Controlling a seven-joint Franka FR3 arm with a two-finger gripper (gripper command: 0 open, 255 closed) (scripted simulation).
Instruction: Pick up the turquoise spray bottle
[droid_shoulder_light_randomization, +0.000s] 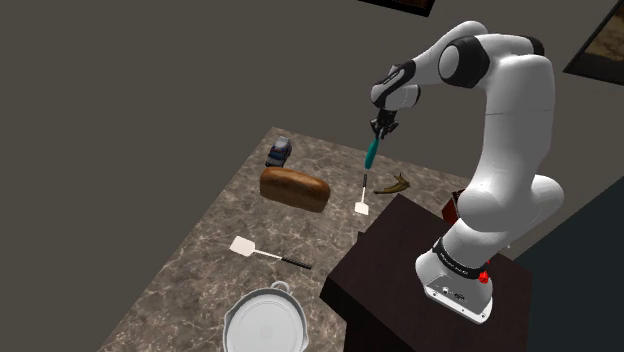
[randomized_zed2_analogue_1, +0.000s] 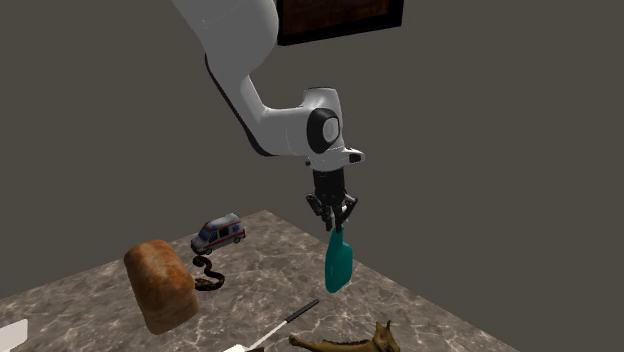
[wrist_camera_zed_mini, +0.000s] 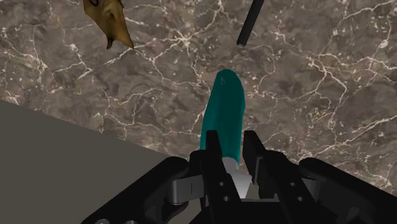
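In the shoulder view the stand (droid_shoulder_light_randomization: 400, 262) is at the lower right, against the tabletop (droid_shoulder_light_randomization: 195, 265). The gripper (droid_shoulder_light_randomization: 381, 135) clasps the bottle (droid_shoulder_light_randomization: 371, 152), which hangs above the tabletop and does not touch it. Below, on the tabletop, lies a spatula (droid_shoulder_light_randomization: 362, 197). To its right, near the stand, lies a horn (droid_shoulder_light_randomization: 392, 184). To its left lies the loaf (droid_shoulder_light_randomization: 294, 187), with the toy van (droid_shoulder_light_randomization: 280, 152) just behind it. In front of the loaf, well apart, lies a second spatula (droid_shoulder_light_randomization: 262, 251), and nearer still stands the pot (droid_shoulder_light_randomization: 229, 325).
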